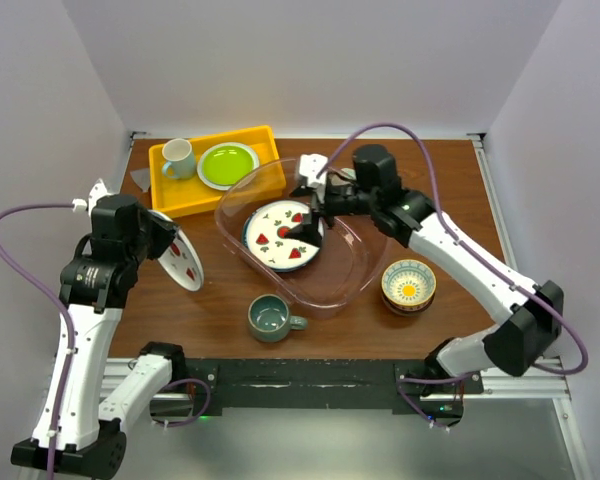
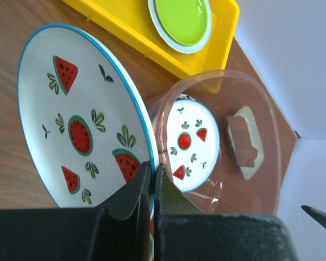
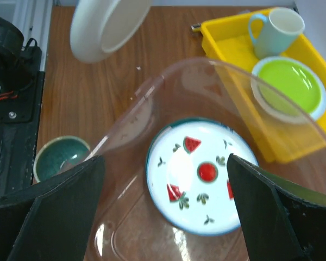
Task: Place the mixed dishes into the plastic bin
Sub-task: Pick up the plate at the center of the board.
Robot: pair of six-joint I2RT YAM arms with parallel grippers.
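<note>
Table (image 1: 455, 170) carries bin (image 1: 346, 268), yellow tray (image 1: 177, 197), mug (image 1: 271, 319), bowls (image 1: 409, 284).

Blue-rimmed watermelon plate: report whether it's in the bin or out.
Out. The left gripper holds the blue-rimmed plate tilted beside the plastic bin, which contains a second plate.

Three plates (image 1: 185, 262) (image 1: 265, 240) (image 1: 226, 163), two mugs (image 1: 272, 318) (image 1: 178, 158), one bowl stack (image 1: 408, 285), one bin (image 1: 250, 185), one tray (image 1: 195, 203).
</note>
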